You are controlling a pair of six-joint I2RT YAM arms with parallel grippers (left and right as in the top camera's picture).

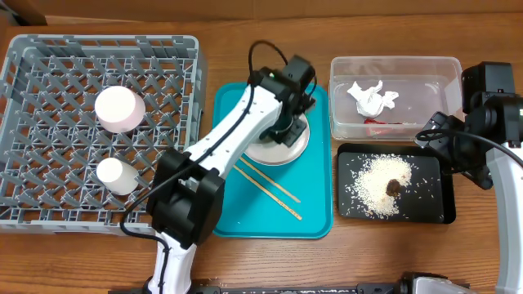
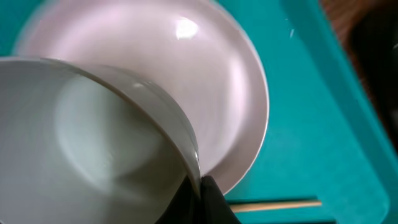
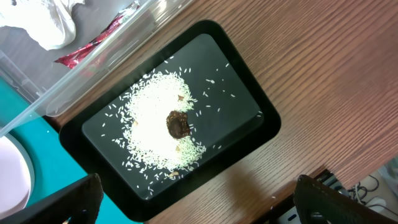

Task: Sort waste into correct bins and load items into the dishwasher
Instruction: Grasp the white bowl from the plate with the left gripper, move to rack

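At the left the grey dish rack (image 1: 98, 41) already holds the pale pink bowl (image 1: 120, 109) and the small white cup (image 1: 117, 175), well apart from each other, with open lattice floor around both.

Over the teal tray (image 1: 315, 212) the left gripper (image 2: 198, 186) has the pale grey-green bowl (image 2: 93, 143) by its rim, tilted above the round white plate (image 2: 205, 81). Both dark fingers show at the rim in the wrist view, so the pinch looks closed on it, though it is only an edge grip. That is the main risk. An edge grip on a smooth, deep bowl can let it swing or slip on the way to the rack, and it would fall on the plate or the two chopsticks (image 1: 270, 189) lying just beside it. If the bowl's lower edge is dragging on the plate, a sideways move could shove the plate too. In the rack, a careless path could knock the cup or pink bowl.

At the right, the clear tub (image 1: 425, 65) holds the napkin (image 1: 372, 96) and red wrapper (image 1: 384, 122). The black tray (image 1: 433, 204) holds the rice (image 1: 376, 184) and brown lump (image 1: 394, 187). The right gripper (image 3: 208, 202) hangs above that tray, fingers spread and empty, and a low sweep there could scatter grains.
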